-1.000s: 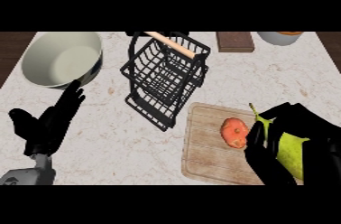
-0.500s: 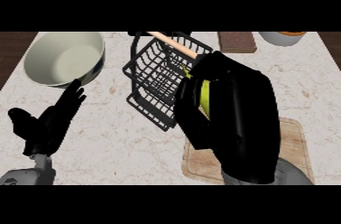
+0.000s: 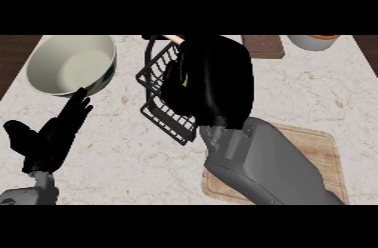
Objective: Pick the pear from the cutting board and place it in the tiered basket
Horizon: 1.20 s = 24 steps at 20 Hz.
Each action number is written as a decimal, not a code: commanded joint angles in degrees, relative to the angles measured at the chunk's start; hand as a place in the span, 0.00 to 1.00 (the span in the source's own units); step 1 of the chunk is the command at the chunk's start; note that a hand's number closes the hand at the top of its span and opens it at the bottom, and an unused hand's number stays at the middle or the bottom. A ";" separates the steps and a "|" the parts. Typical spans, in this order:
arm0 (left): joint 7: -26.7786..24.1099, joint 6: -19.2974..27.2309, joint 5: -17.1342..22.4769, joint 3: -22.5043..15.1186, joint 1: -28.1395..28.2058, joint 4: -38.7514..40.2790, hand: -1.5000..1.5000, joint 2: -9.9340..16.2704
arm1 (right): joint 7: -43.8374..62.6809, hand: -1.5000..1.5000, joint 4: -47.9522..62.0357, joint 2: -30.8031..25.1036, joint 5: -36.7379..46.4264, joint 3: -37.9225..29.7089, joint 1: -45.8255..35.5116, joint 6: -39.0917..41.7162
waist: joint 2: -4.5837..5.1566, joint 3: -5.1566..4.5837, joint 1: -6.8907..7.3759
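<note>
Black wire basket (image 3: 164, 114) now sits under the right hand (image 3: 210, 79), which has moved up from the board (image 3: 317, 147), fingers curled on the pear (image 3: 183, 81), a yellow sliver. Left hand (image 3: 52, 134) stays open over the worktop (image 3: 125, 157).

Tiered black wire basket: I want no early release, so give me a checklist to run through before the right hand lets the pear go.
1. Right hand is over the tiered black wire basket: ok.
2. Yellow-green pear is in that hand: ok, though only a sliver shows between the fingers.
3. Pear is low enough inside the basket: cannot tell, the hand hides it.
4. Space under the hand is free: cannot tell, hidden.
5. Left hand is out of the way: ok, it rests open at the view's lower left.
6. Wooden cutting board no longer holds the pear: ok on its visible part.
</note>
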 commanded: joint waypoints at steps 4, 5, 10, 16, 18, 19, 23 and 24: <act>-0.88 -0.64 -0.89 -0.29 1.12 -1.50 0.50 -0.49 | 0.40 1.00 10.80 0.67 -1.23 0.28 0.16 -9.66 | 0.05 0.03 -0.35; -1.02 0.27 -1.89 -0.24 -0.10 0.74 0.50 -1.00 | 4.04 1.00 12.41 0.67 -1.34 3.93 -2.76 -11.34 | 0.05 0.02 -0.23; -1.01 -0.52 -1.37 0.21 1.66 -0.43 0.50 -1.25 | -2.04 1.00 21.29 0.68 0.98 1.27 -2.99 -14.91 | 0.10 0.03 -0.16; -1.27 0.36 -2.97 -0.05 -2.38 2.48 0.50 -2.06 | -0.19 1.00 27.25 0.67 3.65 6.29 -4.49 -24.06 | 0.22 0.01 0.22; -3.20 -0.67 -1.77 0.79 -0.61 2.45 0.50 -1.96 | -5.83 1.00 25.41 0.66 6.27 -1.87 -3.26 -29.98 | 0.34 0.04 -0.14; 0.37 -1.89 -0.51 0.56 0.39 -1.56 0.50 -0.97 | -3.80 1.00 28.02 0.67 6.15 1.26 -3.76 -30.84 | 0.14 0.05 0.41; 2.11 -1.42 -0.67 1.04 -1.03 -0.59 0.50 -1.14 | -2.39 0.00 31.05 0.67 1.14 3.18 -8.27 -31.95 | 0.12 0.03 0.47; 2.22 -0.40 -2.36 -0.75 0.35 -2.62 0.50 -2.21 | -5.36 0.00 33.17 0.67 0.09 -0.03 -10.02 -29.78 | 0.11 0.04 0.36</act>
